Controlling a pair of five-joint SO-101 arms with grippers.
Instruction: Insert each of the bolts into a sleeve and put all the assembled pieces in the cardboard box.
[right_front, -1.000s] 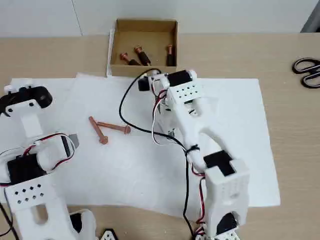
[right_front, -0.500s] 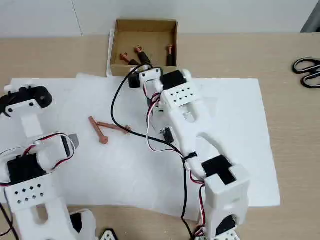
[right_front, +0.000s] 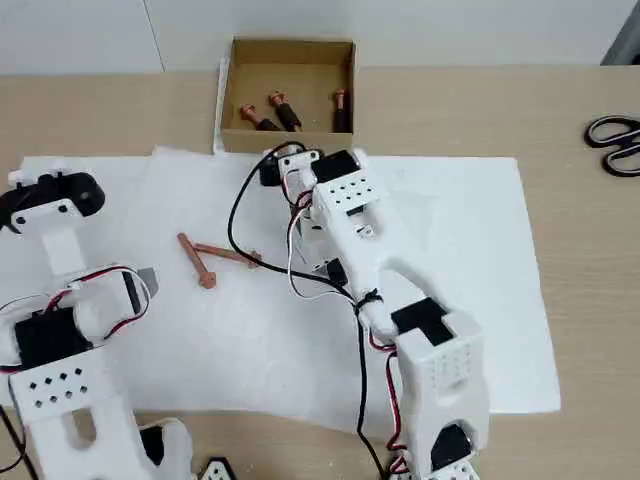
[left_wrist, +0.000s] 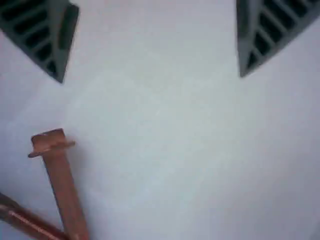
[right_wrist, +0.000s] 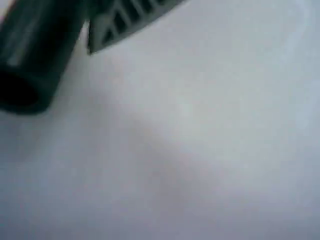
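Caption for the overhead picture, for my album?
Two arms over a white sheet: two loose bolts, three assembled pieces in the cardboard box, right claw holding a sleeve.

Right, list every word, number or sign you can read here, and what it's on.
None: no print shows on the cardboard box, the white sheet, the bolts, the scissors, or the sleeve in the right gripper.
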